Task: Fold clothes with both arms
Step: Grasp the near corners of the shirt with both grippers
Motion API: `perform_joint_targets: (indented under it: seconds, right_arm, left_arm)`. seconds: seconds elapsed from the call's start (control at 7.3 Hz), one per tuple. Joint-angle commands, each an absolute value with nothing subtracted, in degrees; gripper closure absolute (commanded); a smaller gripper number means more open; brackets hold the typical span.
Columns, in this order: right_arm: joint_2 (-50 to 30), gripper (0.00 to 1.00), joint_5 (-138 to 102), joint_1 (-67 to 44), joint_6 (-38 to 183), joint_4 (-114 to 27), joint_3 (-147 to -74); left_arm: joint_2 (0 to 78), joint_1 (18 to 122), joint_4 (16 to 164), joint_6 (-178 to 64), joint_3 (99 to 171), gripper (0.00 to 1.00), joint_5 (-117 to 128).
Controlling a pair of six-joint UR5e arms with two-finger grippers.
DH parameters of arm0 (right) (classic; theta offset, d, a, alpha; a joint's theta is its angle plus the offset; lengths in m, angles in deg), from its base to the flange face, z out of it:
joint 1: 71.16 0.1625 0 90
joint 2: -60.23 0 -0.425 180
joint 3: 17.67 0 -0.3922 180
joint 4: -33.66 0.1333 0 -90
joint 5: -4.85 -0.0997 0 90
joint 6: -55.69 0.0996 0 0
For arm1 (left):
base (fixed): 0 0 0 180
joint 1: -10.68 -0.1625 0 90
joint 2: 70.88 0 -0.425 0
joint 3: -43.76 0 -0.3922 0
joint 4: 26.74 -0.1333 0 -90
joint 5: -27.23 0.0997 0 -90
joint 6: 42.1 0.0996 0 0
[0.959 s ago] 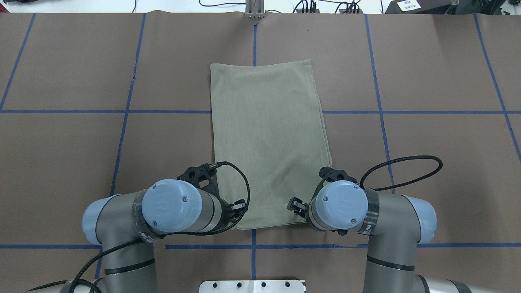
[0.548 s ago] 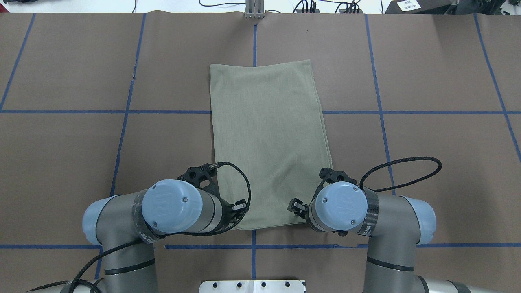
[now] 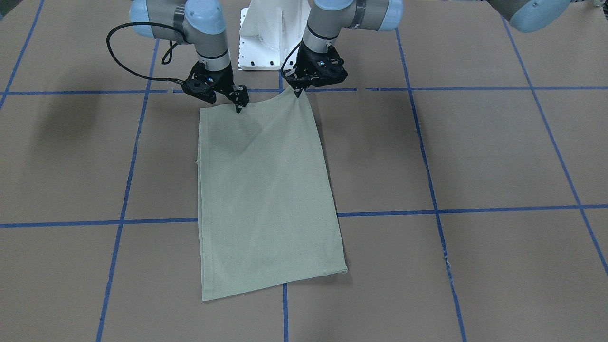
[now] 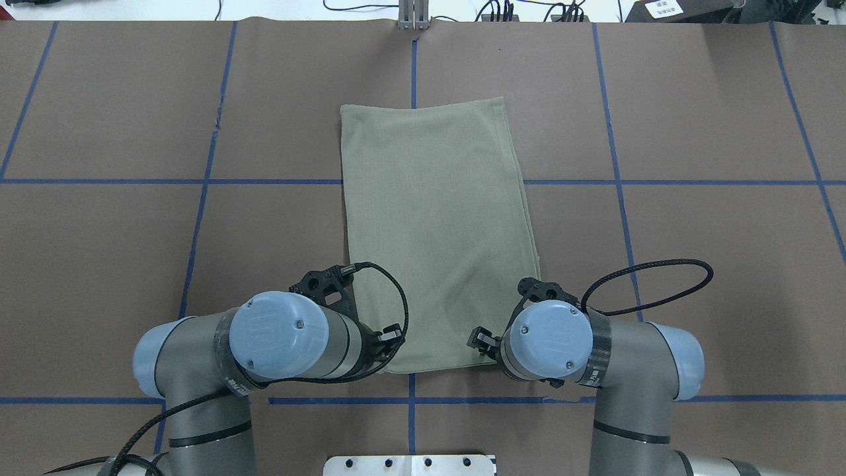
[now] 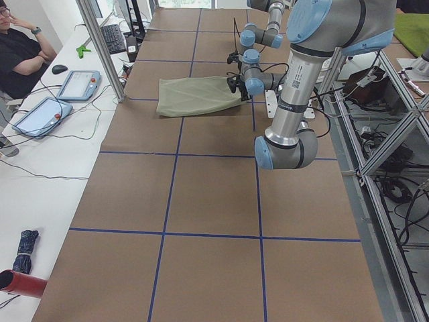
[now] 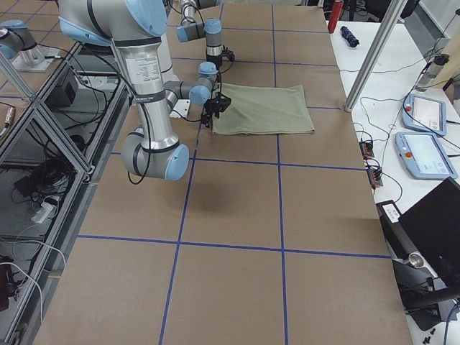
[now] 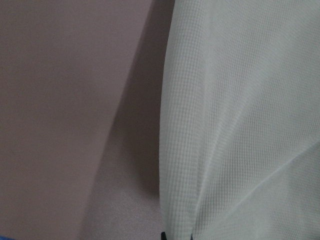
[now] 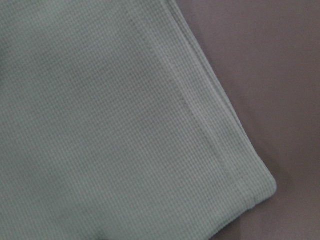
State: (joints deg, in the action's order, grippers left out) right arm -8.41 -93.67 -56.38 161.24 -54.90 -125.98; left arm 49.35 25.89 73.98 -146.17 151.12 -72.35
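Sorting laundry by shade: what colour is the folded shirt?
Sage green, plain waffle knit shirt; the front-facing view shows it best.

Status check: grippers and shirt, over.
Left gripper pinching shirt corner, lifted. Right gripper at other near corner, open, not gripping yet. Nothing in the way.

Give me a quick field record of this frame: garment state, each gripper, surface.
garment: olive-green knit shirt, folded to a long rectangle, mostly flat
left gripper: shut on shirt's near corner, corner lifted
right gripper: at the other near corner, fingertips on the fabric; open, not grasping yet
far end of shirt: flat, untouched
surface: brown table cover with blue tape grid
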Motion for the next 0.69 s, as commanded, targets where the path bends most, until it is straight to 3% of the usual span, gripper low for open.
perform_joint_targets:
  seconds: [0.0, 0.14, 0.41, 0.55]
  right_arm:
    - [-8.5, 0.0, -93.67, -56.65, 161.25, -54.93, -125.77]
    - [-8.5, 0.01, -93.67, -56.66, 161.25, -54.93, -125.6]
    - [-8.24, 0.62, -93.67, -56.66, 161.16, -54.84, -125.68]
    - [-8.06, 0.82, -93.67, -56.66, 161.07, -54.84, -125.86]
  left_arm:
    - [49.44, 25.89, 73.98, -146.17, 151.16, 1.0, -72.35]
    - [49.44, 25.89, 73.98, -146.17, 151.16, 1.0, -72.35]
    - [49.36, 25.89, 73.98, -146.17, 151.16, 1.0, -72.35]
    - [49.36, 25.89, 73.89, -146.17, 151.16, 1.0, -72.35]
